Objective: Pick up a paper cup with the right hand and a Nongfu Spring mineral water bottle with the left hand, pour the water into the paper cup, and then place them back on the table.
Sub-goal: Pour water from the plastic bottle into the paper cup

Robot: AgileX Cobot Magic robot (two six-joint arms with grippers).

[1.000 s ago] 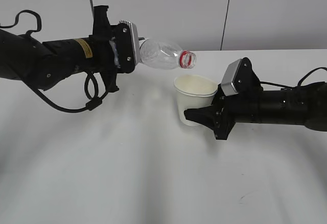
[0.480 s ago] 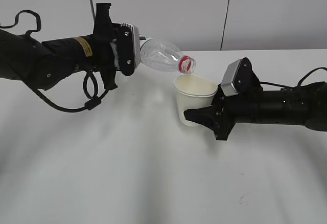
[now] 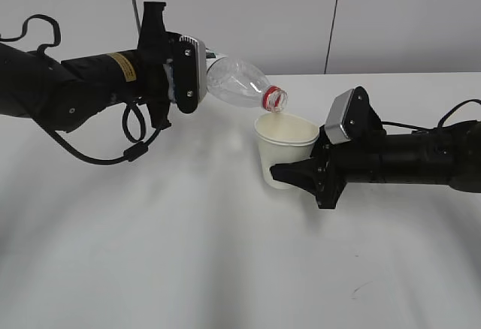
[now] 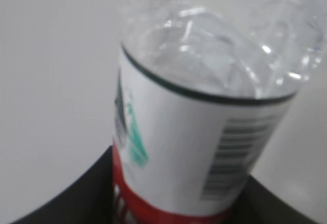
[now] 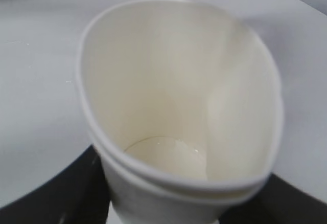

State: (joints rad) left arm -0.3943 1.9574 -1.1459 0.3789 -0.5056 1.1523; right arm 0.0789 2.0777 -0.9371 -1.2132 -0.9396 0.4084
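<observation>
Exterior view: one bottle [image 3: 237,83] and one paper cup [image 3: 285,147] above the white worktop [image 3: 188,254]. Left hand [image 3: 197,70] jaws grip the tilted bottle, its mouth over the cup's rim. Right hand [image 3: 289,172] jaws squeeze the cup, still empty. Label shows a barcode; no writing is readable.

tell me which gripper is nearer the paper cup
Right. The right gripper is clamped on the paper cup; the left gripper holds the bottle up-left of it.

A plain pale grey wall [image 3: 248,13] stands behind, split by two thin dark vertical lines; the white table [image 3: 188,269] carries soft shadows and small dark marks.
</observation>
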